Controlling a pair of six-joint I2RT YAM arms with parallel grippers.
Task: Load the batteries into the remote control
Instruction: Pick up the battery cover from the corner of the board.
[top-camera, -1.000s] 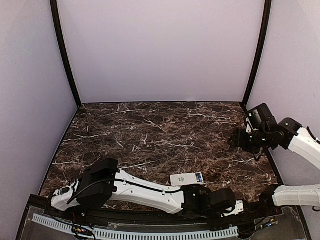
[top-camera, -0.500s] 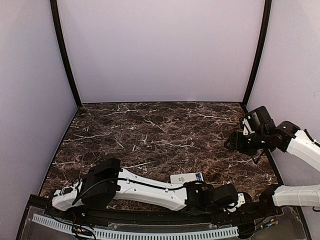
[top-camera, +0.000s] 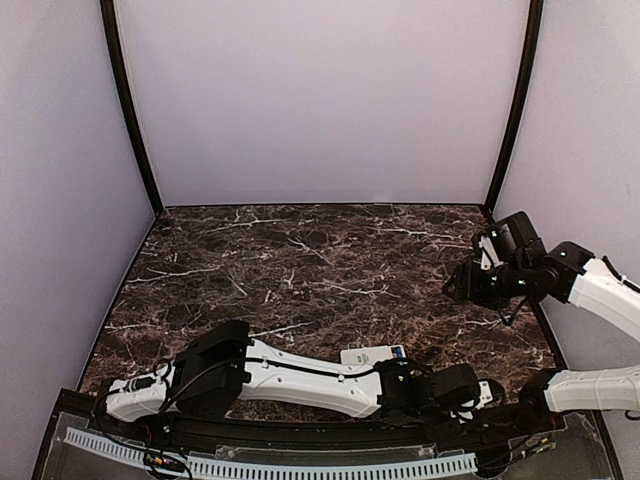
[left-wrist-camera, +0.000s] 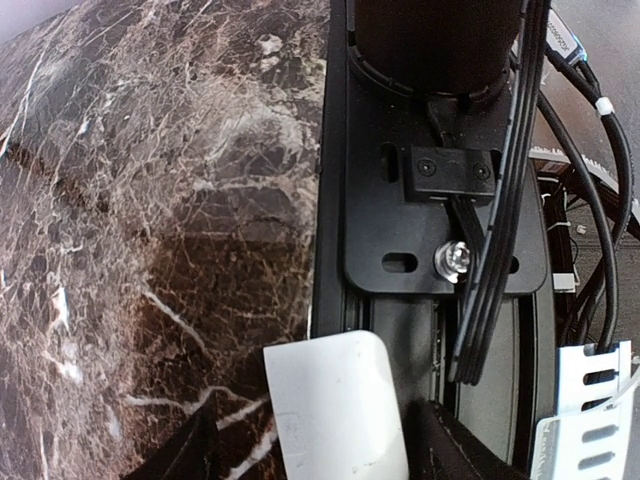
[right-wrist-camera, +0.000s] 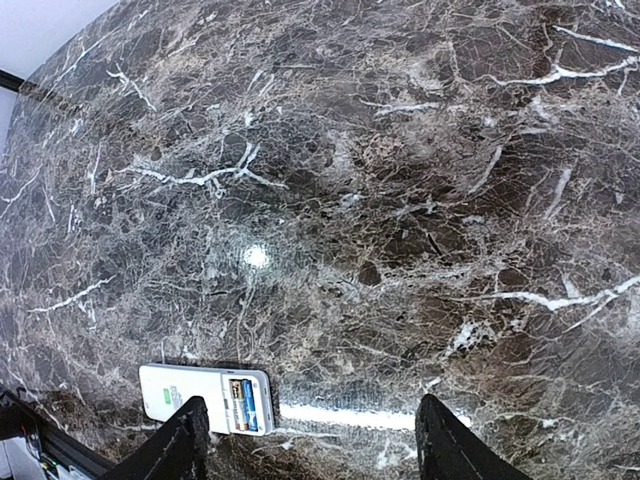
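Remote (right-wrist-camera: 205, 397) lies near the table's (right-wrist-camera: 400, 150) near edge, two blue batteries (right-wrist-camera: 241, 404) side by side in its bay; lettering too small to read. Right gripper (right-wrist-camera: 312, 432) is spread wide over marble, well apart from the remote. Left gripper (left-wrist-camera: 318, 445) is spread at the table edge, white cover (left-wrist-camera: 335, 400) between its fingers, contact unclear.

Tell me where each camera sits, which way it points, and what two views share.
Top external: above and behind, looking down; left arm, right arm, table, remote control.
Left wrist: looks down at the table's near edge; left hand's fingers, plain white piece.
Right wrist: looks down at the table; right hand's fingers, remote control holding batteries.
Shared: top and right wrist show the remote control.
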